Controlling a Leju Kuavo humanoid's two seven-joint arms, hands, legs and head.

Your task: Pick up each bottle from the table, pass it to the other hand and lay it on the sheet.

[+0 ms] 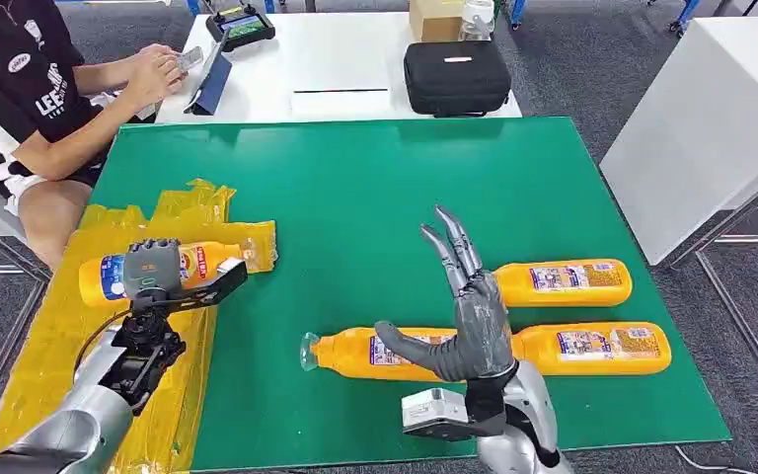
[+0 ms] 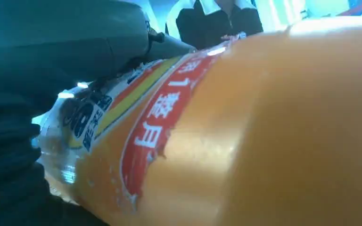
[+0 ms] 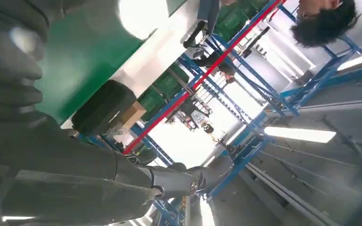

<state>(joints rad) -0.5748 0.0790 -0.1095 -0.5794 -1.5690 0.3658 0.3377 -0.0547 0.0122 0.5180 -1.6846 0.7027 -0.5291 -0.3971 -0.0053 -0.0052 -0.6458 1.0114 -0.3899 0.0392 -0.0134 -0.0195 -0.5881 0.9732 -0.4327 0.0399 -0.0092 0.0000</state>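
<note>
The bottle in hand (image 1: 163, 274) lies on its side over the yellow sheet (image 1: 49, 365), near the left edge of the green table (image 1: 355, 197), cap end toward the table's middle. The left hand (image 1: 153, 272) is on top of it; in the left wrist view the bottle's orange body and red label sit right against the dark fingers (image 2: 9, 155), so the hand appears to hold it. Whether the bottle already bears its weight on the sheet cannot be told.

Three more bottles lie on the green surface toward the near right corner: one near the middle of the near edge (image 1: 365, 354), one just beyond it on the right (image 1: 592, 348), and a third behind those (image 1: 565, 282). The right hand (image 1: 464, 316) is raised above the near bottles, palm upright, fingers spread, holding nothing.

Judgement: the step in hand is laying this bottle on the sheet. Next move: the left hand's fingers release and lift straight off so the bottle does not roll; the right hand then lowers onto the nearest bottle.

A person (image 1: 39, 89) sits beyond the far left corner at a white table bearing a black case (image 1: 456, 77).
</note>
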